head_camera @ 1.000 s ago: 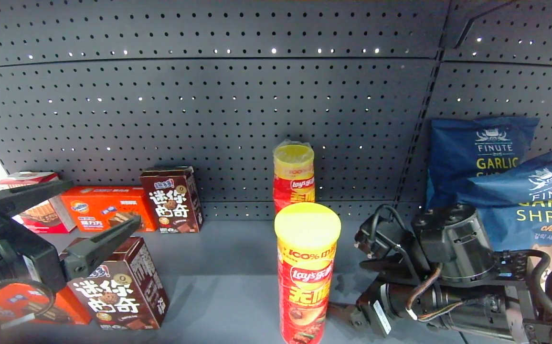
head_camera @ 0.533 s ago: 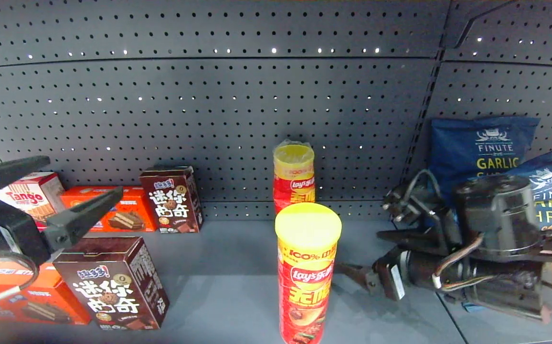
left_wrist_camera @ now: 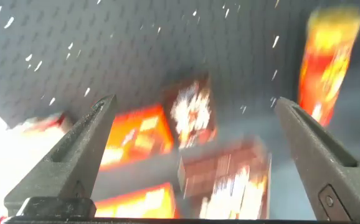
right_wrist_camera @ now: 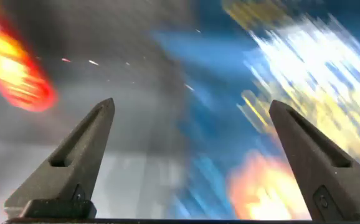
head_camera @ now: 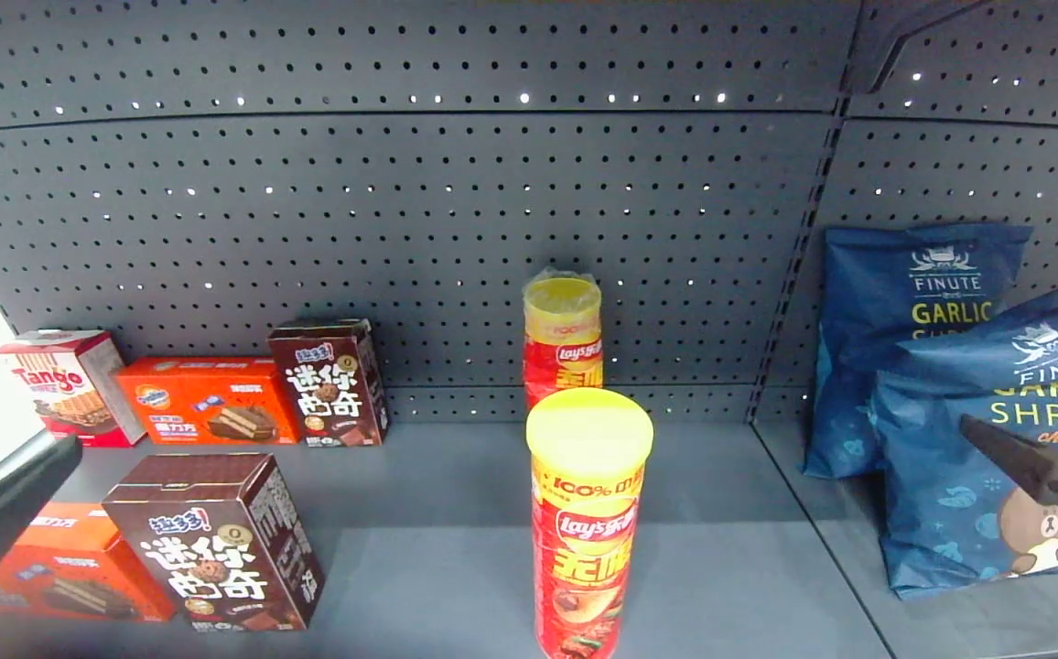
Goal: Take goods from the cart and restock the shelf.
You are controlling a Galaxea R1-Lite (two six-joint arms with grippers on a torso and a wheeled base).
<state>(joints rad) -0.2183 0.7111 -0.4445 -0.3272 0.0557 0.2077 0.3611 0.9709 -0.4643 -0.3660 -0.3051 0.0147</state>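
Shelf restocking. The chip can (head_camera: 589, 513) stands upright at the front of the shelf (head_camera: 721, 549), before a second can (head_camera: 563, 343). We see the left gripper (left_wrist_camera: 195, 102) and right gripper (right_wrist_camera: 190, 104) empty, jaws apart; turning for more goods, we should clear the standing stock.

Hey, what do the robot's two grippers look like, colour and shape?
Both look alike. The left gripper has two matte dark grey fingers, broad at the base and tapering to pointed tips; one has a small slot, the other a small round hole near its base. The right gripper has the same dark, wedge-shaped build.
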